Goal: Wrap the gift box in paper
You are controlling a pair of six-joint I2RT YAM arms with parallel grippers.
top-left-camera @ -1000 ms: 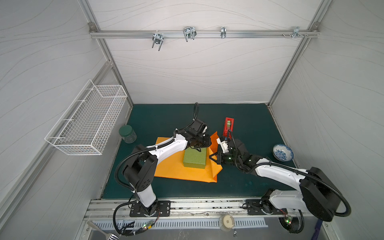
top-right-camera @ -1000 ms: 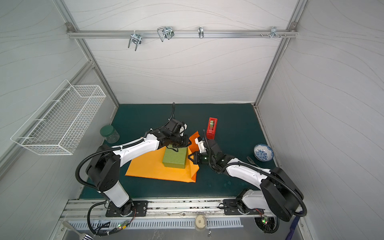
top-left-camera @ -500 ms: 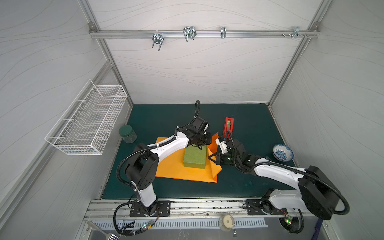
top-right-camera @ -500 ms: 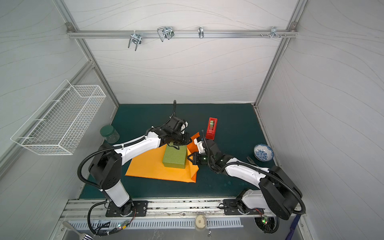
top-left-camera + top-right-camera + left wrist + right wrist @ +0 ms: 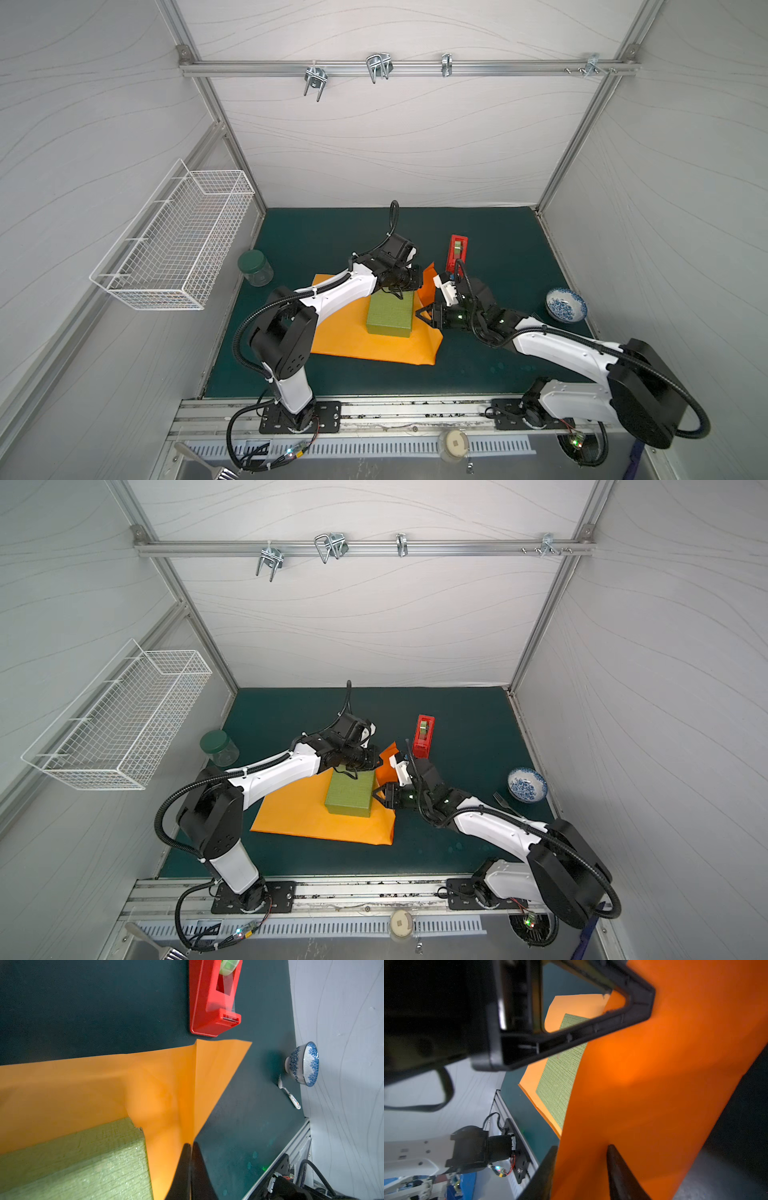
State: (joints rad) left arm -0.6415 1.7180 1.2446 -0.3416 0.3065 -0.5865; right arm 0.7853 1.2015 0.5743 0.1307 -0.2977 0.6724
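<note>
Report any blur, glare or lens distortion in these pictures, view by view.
Right wrist view: the left gripper looms dark and blurred; a bright patch glows on the paper. Left wrist view: the tape dispenser is sharp, the gift box slightly soft. Both top views: evenly lit, with wide-angle splay.

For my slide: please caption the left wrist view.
Shut left tool pinches a raised fold of the paper beside the gift box.

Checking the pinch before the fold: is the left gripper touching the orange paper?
Touching. The left wrist view shows the left gripper shut, its tips pinching the raised crease of the orange paper.
</note>
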